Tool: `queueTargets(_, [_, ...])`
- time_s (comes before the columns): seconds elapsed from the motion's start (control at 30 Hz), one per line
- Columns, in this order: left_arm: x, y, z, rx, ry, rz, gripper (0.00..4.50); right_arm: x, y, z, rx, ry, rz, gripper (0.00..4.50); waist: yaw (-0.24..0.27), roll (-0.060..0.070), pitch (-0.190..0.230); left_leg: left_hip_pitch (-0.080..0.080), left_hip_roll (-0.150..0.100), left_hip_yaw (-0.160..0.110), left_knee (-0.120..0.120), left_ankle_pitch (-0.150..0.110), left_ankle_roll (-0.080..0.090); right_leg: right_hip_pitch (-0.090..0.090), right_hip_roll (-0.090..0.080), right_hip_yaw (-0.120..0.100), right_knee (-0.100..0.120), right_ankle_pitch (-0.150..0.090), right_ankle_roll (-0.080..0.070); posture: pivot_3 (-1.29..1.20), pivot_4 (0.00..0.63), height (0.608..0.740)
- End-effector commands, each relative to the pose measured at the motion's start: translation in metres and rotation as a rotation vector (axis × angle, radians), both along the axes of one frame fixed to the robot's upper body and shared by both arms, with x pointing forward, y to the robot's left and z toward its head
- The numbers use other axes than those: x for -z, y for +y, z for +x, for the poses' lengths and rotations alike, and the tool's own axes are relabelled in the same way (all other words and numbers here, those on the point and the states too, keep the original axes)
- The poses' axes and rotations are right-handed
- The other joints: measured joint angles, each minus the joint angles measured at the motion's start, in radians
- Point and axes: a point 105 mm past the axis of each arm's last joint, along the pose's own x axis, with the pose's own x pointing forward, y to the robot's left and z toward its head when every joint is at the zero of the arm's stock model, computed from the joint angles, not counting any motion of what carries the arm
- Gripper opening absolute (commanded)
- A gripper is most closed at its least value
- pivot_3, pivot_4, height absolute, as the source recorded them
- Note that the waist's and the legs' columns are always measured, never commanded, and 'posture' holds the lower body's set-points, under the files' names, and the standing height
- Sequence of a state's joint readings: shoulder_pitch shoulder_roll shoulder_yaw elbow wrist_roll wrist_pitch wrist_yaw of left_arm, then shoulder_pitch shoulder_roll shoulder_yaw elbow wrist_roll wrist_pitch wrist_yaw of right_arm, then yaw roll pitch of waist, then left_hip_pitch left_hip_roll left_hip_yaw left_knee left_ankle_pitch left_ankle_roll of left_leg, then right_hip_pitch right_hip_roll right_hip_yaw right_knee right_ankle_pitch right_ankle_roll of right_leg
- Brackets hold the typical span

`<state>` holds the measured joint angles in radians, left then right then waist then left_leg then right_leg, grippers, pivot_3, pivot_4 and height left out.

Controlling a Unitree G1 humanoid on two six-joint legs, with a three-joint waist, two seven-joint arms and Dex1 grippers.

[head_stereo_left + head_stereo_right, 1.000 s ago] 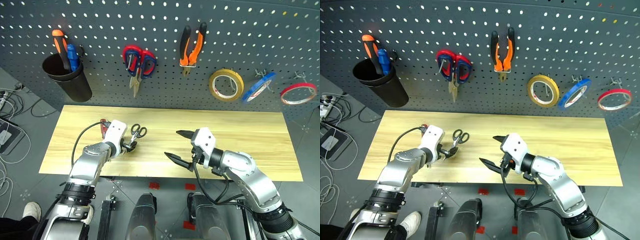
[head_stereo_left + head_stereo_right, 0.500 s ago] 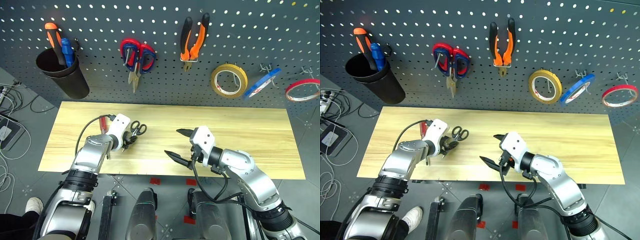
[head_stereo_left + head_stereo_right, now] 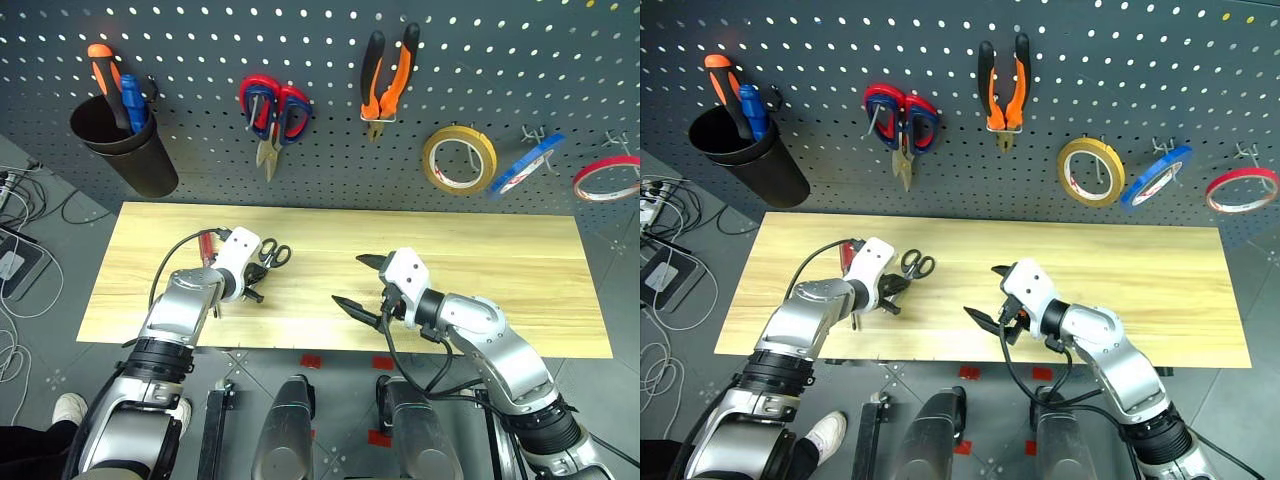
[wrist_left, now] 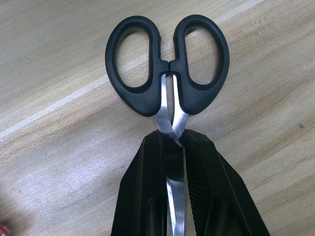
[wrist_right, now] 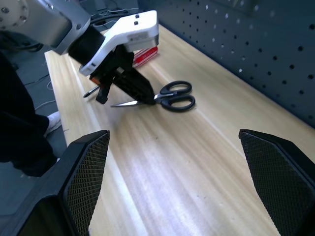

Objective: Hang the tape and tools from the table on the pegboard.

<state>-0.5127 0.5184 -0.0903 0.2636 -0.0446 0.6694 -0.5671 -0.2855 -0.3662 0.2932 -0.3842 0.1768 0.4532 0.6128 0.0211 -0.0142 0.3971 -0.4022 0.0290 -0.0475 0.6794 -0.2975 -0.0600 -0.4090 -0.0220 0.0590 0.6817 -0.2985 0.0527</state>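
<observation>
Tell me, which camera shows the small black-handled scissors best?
The left wrist view: the small black-handled scissors lie close up, silver blades pinched between the left gripper fingers. The right wrist view shows them side-on; the eye views show them small.

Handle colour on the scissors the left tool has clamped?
Black handles on the scissors, with silver blades pinched by the left tool. Clearest in the left wrist view.

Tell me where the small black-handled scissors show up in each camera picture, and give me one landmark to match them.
Left eye view: small scissors on the table, left of centre, blades in the left hand.
Right eye view: the same spot, at the left hand's tip.
Left wrist view: centre, handles toward the top, blades between the black fingers.
Right wrist view: upper middle, beside the left hand.
Shared landmark: the light wooden table.
</observation>
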Motion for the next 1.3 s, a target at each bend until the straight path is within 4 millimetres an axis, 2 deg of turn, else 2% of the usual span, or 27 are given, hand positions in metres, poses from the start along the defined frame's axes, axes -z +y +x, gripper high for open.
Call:
queueTargets(0.03, [0.007, -0.009, -0.009, 0.028, 0.008, -0.023, 0.25, -0.013, -0.005, -0.004, -0.008, -0.059, 0.043, 4.5, 0.0, 0.0, 0.0, 0.0, 0.0, 0.0, 0.0, 0.0, 0.0, 0.0, 0.0, 0.0, 0.0, 0.0, 0.0, 0.1, 0.41, 0.74])
queueTargets(0.2, [-0.001, -0.018, -0.028, 0.103, -0.026, -0.052, 0.25, -0.027, -0.014, -0.009, -0.024, -0.078, 0.102, 4.5, 0.0, -0.002, -0.002, -0.004, 0.001, -0.001, 0.0, 0.001, -0.003, -0.003, -0.001, -0.001, -0.001, 0.0, 0.0, 0.1, 0.344, 0.74])
queueTargets(0.3, [-0.009, -0.022, -0.038, 0.131, -0.059, -0.066, 0.25, -0.037, -0.015, -0.014, -0.05, -0.075, 0.15, 4.5, 0.0, -0.004, -0.006, -0.015, 0.002, -0.003, 0.001, 0.005, -0.008, -0.014, -0.002, -0.003, 0.001, 0.0, 0.0, 0.1, 0.309, 0.74])
queueTargets(0.37, [-0.015, -0.026, -0.041, 0.142, -0.09, -0.081, 0.25, -0.047, -0.014, -0.017, -0.067, -0.067, 0.203, 4.5, 0.001, -0.004, -0.01, -0.017, 0.002, -0.007, 0.0, 0.006, -0.011, -0.014, -0.003, -0.009, 0.0, 0.001, 0.0, 0.1, 0.273, 0.74])
queueTargets(0.47, [-0.024, -0.032, -0.047, 0.147, -0.132, -0.103, 0.25, -0.06, -0.013, -0.023, -0.093, -0.054, 0.268, 4.5, 0.002, -0.005, -0.034, -0.022, 0.002, -0.01, 0.0, 0.007, -0.013, -0.015, -0.004, -0.016, -0.001, 0.0, 0.0, 0.1, 0.237, 0.74])
queueTargets(0.7, [-0.04, -0.057, -0.065, 0.178, -0.218, -0.154, 0.25, -0.075, -0.021, -0.026, -0.09, -0.013, 0.362, 4.5, 0.002, -0.009, -0.106, -0.024, -0.001, -0.009, 0.0, 0.008, -0.012, -0.014, -0.003, -0.017, -0.002, 0.0, 0.0, 0.11, 0.151, 0.74])
queueTargets(0.87, [-0.067, -0.066, -0.065, 0.181, -0.365, -0.165, 0.25, -0.081, -0.025, -0.022, -0.073, -0.032, 0.382, 4.5, 0.007, -0.009, -0.154, -0.023, -0.001, -0.009, 0.0, 0.008, -0.011, -0.013, -0.002, -0.018, -0.002, 0.0, -0.001, 0.11, 0.118, 0.74])
queueTargets(1.07, [-0.099, -0.066, -0.057, 0.099, -0.578, -0.104, 0.25, -0.086, -0.024, -0.017, -0.074, -0.055, 0.404, 4.5, 0.007, -0.01, -0.205, -0.023, -0.001, -0.008, -0.001, 0.008, -0.011, -0.012, -0.002, -0.017, -0.002, 0.0, -0.001, 0.12, 0.093, 0.74])
queueTargets(1.3, [-0.121, -0.07, -0.043, 0.078, -0.708, -0.068, 0.25, -0.086, -0.021, -0.014, -0.069, -0.066, 0.405, 4.5, 0.019, -0.009, -0.234, -0.02, -0.002, -0.007, 0.0, 0.008, -0.011, -0.011, -0.001, -0.017, -0.002, 0.0, -0.001, 0.12, 0.091, 0.74])
